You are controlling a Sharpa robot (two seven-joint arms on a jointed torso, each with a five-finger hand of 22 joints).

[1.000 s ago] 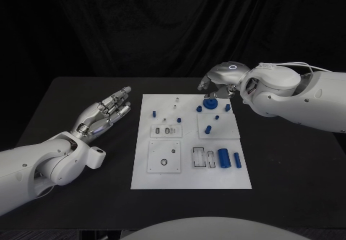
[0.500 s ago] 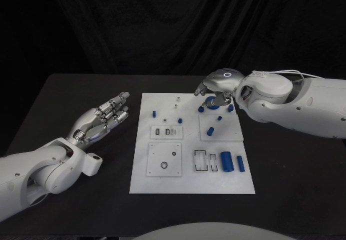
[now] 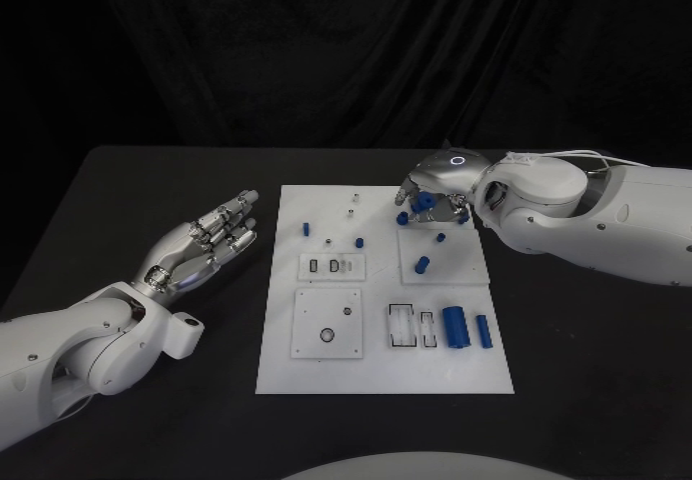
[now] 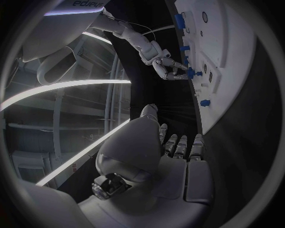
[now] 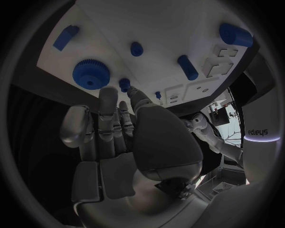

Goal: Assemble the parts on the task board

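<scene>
Task board (image 3: 378, 375) at the table's middle is judged barely assembled: loose blue parts (image 3: 454, 326) lie on it, while the right hand (image 3: 430, 192) hovers empty, fingers apart, above the blue gear (image 5: 90, 74), and the left hand (image 3: 199, 243) rests spread alongside.

Readable text: the word "sharpa" in dark letters on the pale band around my right forearm (image 5: 256, 133), seen from my right wrist, near the glowing ring on that band. From my left wrist, the same word shows on my left arm (image 4: 89, 4), cut off and curved, so only part of it reads. No other lettering, numbers or labels can be made out on the task board (image 3: 378, 345).
</scene>
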